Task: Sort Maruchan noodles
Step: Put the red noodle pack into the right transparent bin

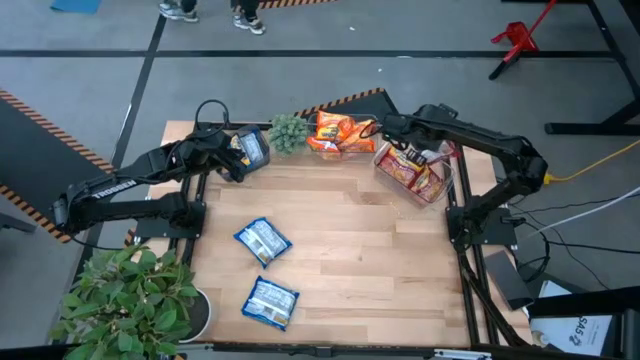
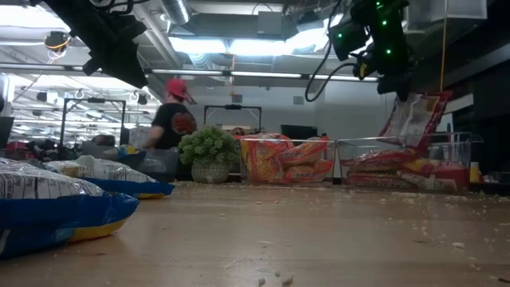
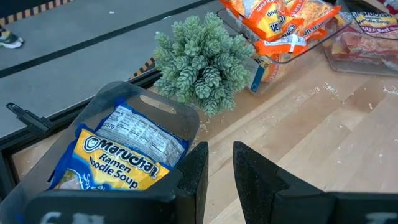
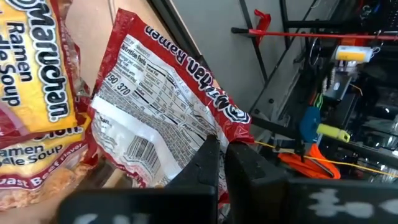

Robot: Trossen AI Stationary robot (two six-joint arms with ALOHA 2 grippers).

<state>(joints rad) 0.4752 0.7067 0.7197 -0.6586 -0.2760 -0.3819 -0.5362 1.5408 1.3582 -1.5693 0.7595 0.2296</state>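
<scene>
Step in hand: red packet (image 4: 168, 106) clenched in right hand (image 4: 221, 149), hanging above red bin (image 1: 445, 190); release into it likely next. Left hand (image 3: 217, 165) empty, parted, near blue-packet bin (image 3: 134, 134). Two blue packets (image 1: 262, 240) unsorted on table (image 1: 370, 260).

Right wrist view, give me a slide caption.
Right tool shut on a red Maruchan packet, dangling it above the bin of red packets.
</scene>
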